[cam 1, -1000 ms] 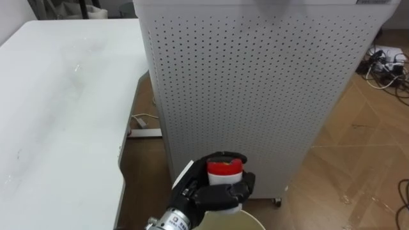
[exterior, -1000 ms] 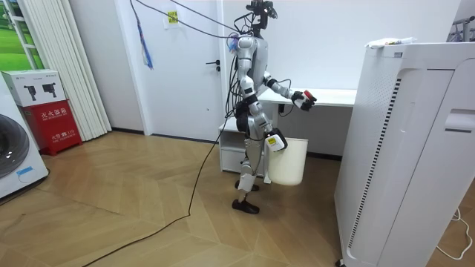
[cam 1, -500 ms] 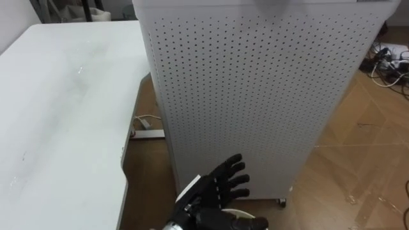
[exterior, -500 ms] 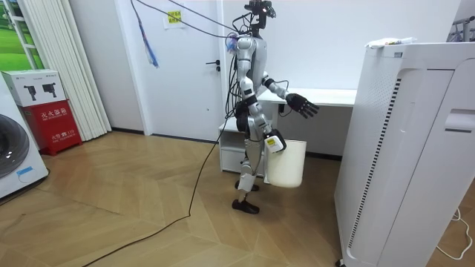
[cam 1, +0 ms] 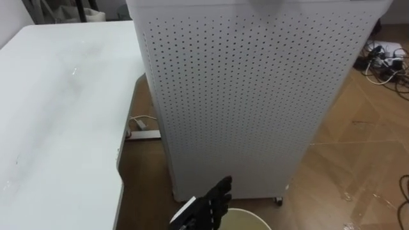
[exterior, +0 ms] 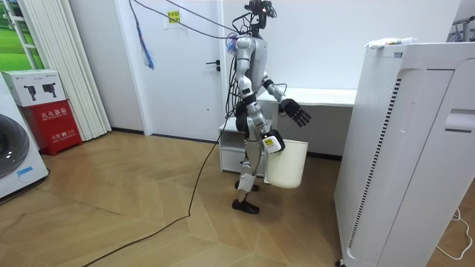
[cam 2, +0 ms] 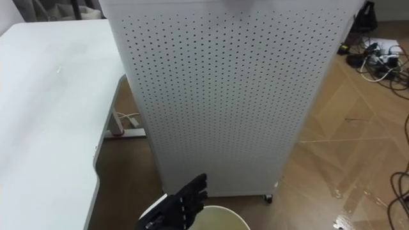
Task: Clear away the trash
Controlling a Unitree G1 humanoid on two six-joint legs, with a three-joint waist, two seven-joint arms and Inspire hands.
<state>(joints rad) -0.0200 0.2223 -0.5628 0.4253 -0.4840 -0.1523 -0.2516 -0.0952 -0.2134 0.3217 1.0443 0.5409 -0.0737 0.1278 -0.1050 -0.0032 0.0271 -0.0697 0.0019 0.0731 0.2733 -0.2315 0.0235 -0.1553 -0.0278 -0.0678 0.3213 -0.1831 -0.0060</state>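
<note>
Left eye view: left hand [cam 1: 208, 207] at the bottom edge, fingers straight and spread, holding nothing, just beside the near rim of the white waste bin [cam 1: 248, 213]. Can't tell where the garbage item is; the bin's inside is mostly cut off by the frame edge. Just beyond the hand stands a tall white perforated cabinet [cam 1: 249, 96] on casters, one caster [cam 1: 278, 200] visible at its lower right corner. White desk [cam 1: 57, 115] runs along the robot's left, its edge close to the cabinet's left side; a white desk foot [cam 1: 146, 133] sits on the floor in the gap between them. Wood parquet floor [cam 1: 358, 160] to the right, with a tangle of cables [cam 1: 383, 61] at far right near the cabinet's back corner. Room view: robot stands upright beside the desk, facing the room view's right toward the cabinet, left arm held out in front. Its right hand [exterior: 273, 142] is at the bin's top rim on the side nearer the camera, and the bin hangs clear of the floor by its thigh. Can't tell that hand's grip, too small. Something white and crumpled [exterior: 390, 43] lies on top of the cabinet. Behind the robot: white door [exterior: 185, 81], pale curtain [exterior: 63, 67], red box [exterior: 52, 126] with a white box [exterior: 33, 87] on it, washing machine [exterior: 15, 159] at the room view's left edge.
</note>
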